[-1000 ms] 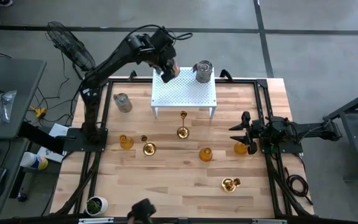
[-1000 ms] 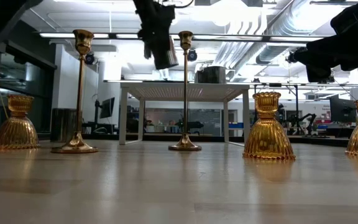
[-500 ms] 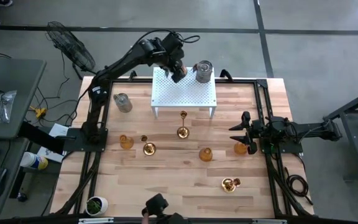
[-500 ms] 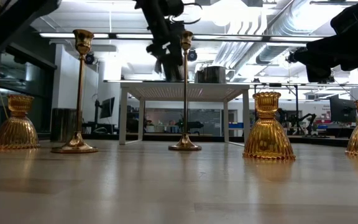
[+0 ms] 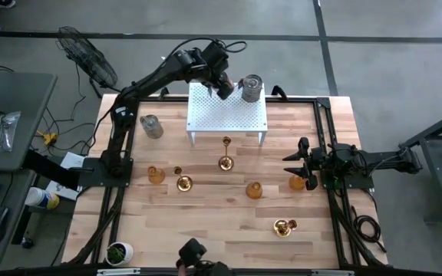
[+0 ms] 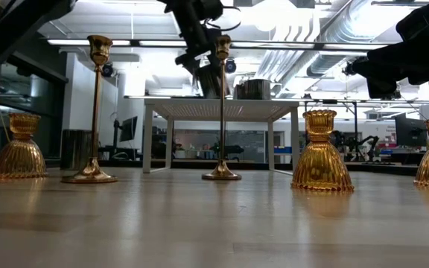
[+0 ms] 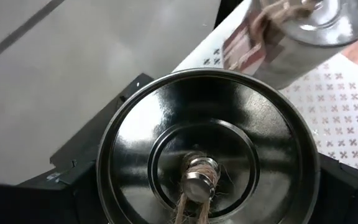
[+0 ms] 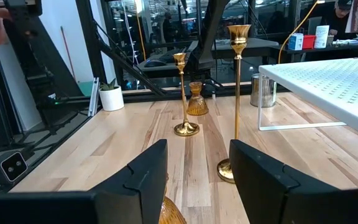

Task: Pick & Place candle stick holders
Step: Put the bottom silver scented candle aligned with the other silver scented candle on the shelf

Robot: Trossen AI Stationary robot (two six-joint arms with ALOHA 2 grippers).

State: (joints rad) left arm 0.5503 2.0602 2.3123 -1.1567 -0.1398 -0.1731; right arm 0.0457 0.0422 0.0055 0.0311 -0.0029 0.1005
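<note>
Desk (image 5: 206,230): pale wood inside a black frame, read from above as a dial with 12 at the far edge.
Stand (image 5: 229,119): white, perforated, at 12 o'clock on the desk.
Left claw (image 5: 224,86): over the stand's rear edge, near its 11 o'clock corner, spread wide around a silver-grey holder (image 7: 207,155). The holder fills the wrist view, with twine knotted at its centre.
Right claw (image 5: 296,165): at 3 o'clock, raised off the desk, fingers (image 8: 138,180) half apart with nothing between them.
Second silver holder (image 5: 251,87): upright on the stand's rear edge at 1 o'clock, just beside the held 1.
Third silver holder (image 5: 151,126): on the desk at 10 o'clock, beside the stand.
Tall slim gold holder (image 5: 225,153): upright near the centre, in front of the stand.
Gold stemmed holders: 1 at 8 o'clock (image 5: 183,181), 1 at 5 o'clock (image 5: 285,226).
Amber cups: 1 at 9 o'clock (image 5: 156,175), 1 near the centre at 4 o'clock (image 5: 254,189), 1 below the right claw (image 5: 298,182).
Plant pot (image 5: 118,251): white, at the 7 o'clock corner.
</note>
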